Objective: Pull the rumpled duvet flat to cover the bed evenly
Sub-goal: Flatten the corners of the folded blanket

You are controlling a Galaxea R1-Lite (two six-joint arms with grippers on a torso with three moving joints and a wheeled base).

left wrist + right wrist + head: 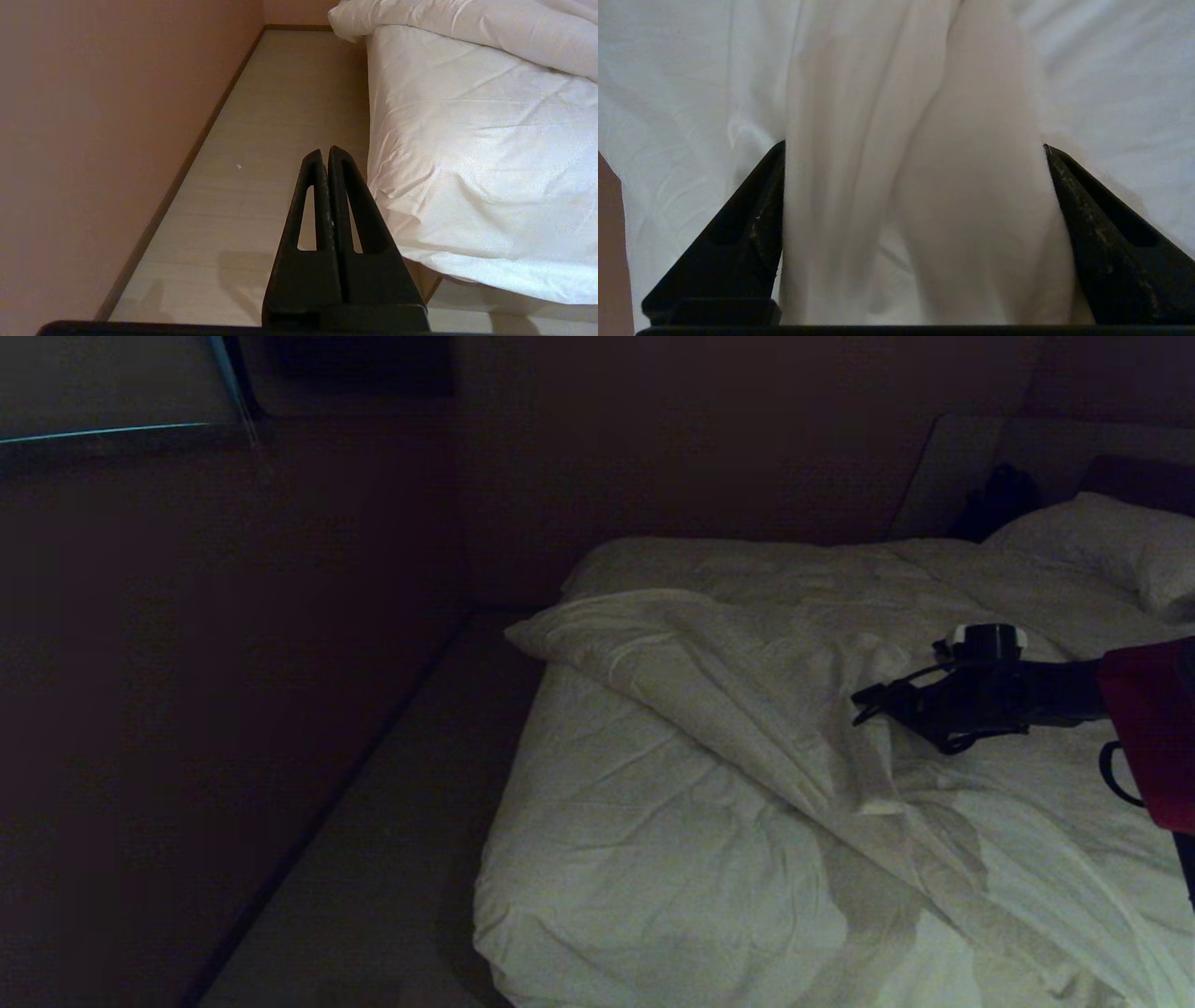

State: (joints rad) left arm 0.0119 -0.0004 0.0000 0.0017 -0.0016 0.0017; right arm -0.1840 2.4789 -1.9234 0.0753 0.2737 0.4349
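Left gripper (328,154) fingers pressed together beside bed (467,186).

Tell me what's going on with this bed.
The robot is making the bed. Its right claw reaches over the mattress with its jaws wide open around a raised fold of the duvet, which lies rumpled in a diagonal ridge and leaves the near sheet bare. The fold sits between the fingers but is not yet pinched. The left claw is shut, holds nothing, and hangs beside the bed over the floor. A pillow lies at the head end.
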